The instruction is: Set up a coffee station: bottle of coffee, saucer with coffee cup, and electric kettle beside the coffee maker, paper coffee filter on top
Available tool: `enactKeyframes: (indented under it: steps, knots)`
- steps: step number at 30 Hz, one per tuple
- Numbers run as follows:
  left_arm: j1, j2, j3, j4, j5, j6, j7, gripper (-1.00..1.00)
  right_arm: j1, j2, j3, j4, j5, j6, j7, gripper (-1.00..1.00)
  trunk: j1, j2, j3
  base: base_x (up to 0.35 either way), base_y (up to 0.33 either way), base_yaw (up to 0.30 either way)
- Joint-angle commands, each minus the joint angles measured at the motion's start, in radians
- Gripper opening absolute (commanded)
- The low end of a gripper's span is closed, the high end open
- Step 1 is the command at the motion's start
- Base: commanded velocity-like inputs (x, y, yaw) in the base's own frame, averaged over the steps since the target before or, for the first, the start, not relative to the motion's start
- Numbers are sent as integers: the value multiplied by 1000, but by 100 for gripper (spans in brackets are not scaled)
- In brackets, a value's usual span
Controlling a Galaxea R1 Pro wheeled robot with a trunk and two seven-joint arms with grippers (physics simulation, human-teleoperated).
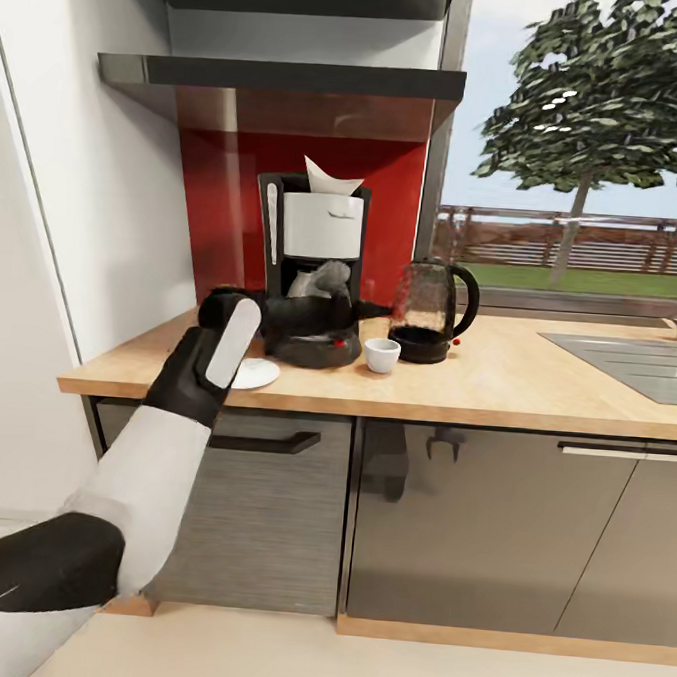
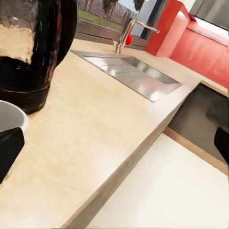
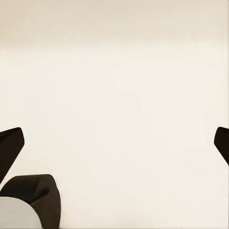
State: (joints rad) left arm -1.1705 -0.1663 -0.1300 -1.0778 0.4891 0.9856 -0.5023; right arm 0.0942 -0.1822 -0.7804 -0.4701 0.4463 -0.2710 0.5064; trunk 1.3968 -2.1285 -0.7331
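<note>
head faces countertop (image 1: 537, 376) (left wrist close)

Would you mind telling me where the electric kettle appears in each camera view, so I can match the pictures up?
Head view: the electric kettle stands on the countertop, right of the coffee maker and the coffee cup.
Left wrist view: the electric kettle looms very close, dark base on the countertop.
Right wrist view: a pale plain surface beyond the open right gripper.
Shared landmark: the steel sink, in the head and left wrist views.
</note>
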Motion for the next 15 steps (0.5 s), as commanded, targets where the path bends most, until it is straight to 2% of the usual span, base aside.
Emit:
enactKeyframes:
  steps: [1, 2, 4, 6, 8, 9, 10, 11, 12, 14, 15]
  knots:
    - [-65, -5, -15, 58, -6, 4, 3, 100, -1, 1, -8, 4, 18, -10, -9, 100, 0, 0, -1, 0, 0, 0]
    - [-121, -8, -32, 110, -6, 5, 8, 100, -2, 2, -8, 6, 23, -12, -19, 100, 0, 0, -1, 0, 0, 0]
    - [-172, -8, -58, 157, -6, 6, 11, 100, -2, 2, -8, 8, 27, -14, -25, 100, 0, 0, -1, 0, 0, 0]
    - [-217, -8, -113, 207, -6, 6, 13, 100, -2, 2, -8, 9, 29, -15, -29, 100, 0, 0, -1, 0, 0, 0]
    - [-281, -8, -244, 292, -11, 7, 15, 100, -2, 3, -8, 11, 31, -17, -33, 100, 0, 0, -1, 0, 0, 0]
    - [-308, -8, -324, 338, -32, 7, 15, 100, -2, 3, -8, 11, 32, -17, -34, 100, 0, 0, -1, 0, 0, 0]
    - [-318, -8, -355, 356, -53, 8, 14, 100, -2, 3, -8, 11, 32, -17, -35, 100, 0, 0, -1, 0, 0, 0]
    - [-322, -8, -367, 363, -65, 9, 14, 100, -2, 3, -8, 11, 32, -17, -35, 100, 0, 0, -1, 0, 0, 0]
    - [-330, -8, -395, 379, -119, 10, 14, 100, -2, 3, -8, 11, 32, -17, -35, 100, 0, 0, -1, 0, 0, 0]
    - [-333, -8, -412, 385, -179, 12, 13, 100, -2, 3, -8, 11, 32, -17, -35, 100, 0, 0, -1, 0, 0, 0]
    - [-334, -8, -414, 386, -191, 12, 13, 100, -2, 3, -7, 11, 32, -17, -35, 100, 0, 0, -1, 0, 0, 0]
